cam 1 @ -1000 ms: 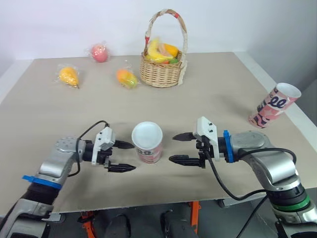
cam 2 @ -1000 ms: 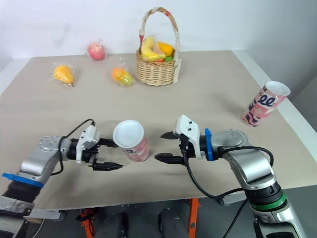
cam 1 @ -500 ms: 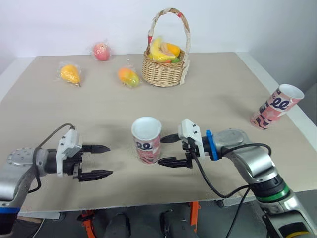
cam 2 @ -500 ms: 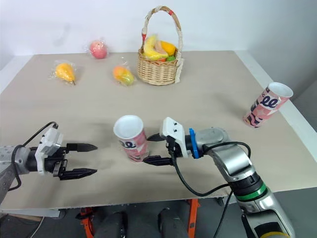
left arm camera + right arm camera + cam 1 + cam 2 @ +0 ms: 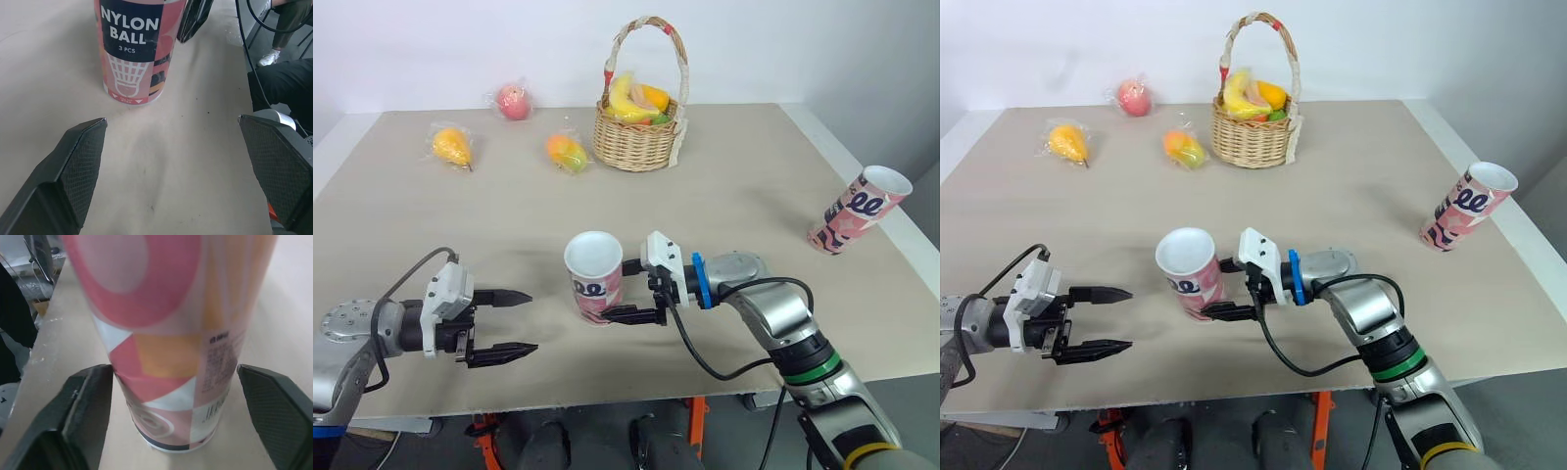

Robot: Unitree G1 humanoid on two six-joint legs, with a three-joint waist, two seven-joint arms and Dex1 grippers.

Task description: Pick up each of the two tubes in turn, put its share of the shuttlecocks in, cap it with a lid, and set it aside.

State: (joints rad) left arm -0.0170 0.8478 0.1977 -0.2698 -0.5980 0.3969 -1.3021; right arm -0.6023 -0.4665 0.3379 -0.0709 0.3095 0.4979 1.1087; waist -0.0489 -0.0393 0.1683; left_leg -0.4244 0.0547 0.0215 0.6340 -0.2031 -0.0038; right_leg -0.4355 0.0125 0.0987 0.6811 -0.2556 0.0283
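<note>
– Near the front edge of the table (image 5: 744, 176), where does the tube (image 5: 593, 292) stand?
– Upright, mouth open to the ceiling, between the spread fingers of the right gripper (image 5: 613, 290). One finger (image 5: 85, 416) looks to be touching the wall or just off it; the other is apart from it. Nothing is gripped yet.
– And the left gripper (image 5: 533, 320)?
– Spread wide too, holding nothing, well apart from the tube on its left side.
– So the step is the pick-up. How to do it well?
– I'd centre the tube between the fingers first, so the closing doesn't shove it sideways and tip it. Close low to mid-wall, not at the rim, and gently: it looks like thin card and could dent. Then lift straight up, keeping the mouth level for filling.
– What does it look like?
– It's a short cylinder, white inside, with pink and orange patches outside. A dark panel reads "NYLON BALL 3 PCS" over a white shuttlecock drawing, and there's a barcode on the side facing the right gripper. Light, I'd guess, and easy to knock over.
– The other tube (image 5: 858, 210)?
– At the table's right edge, upright, well apart from both grippers.
</note>
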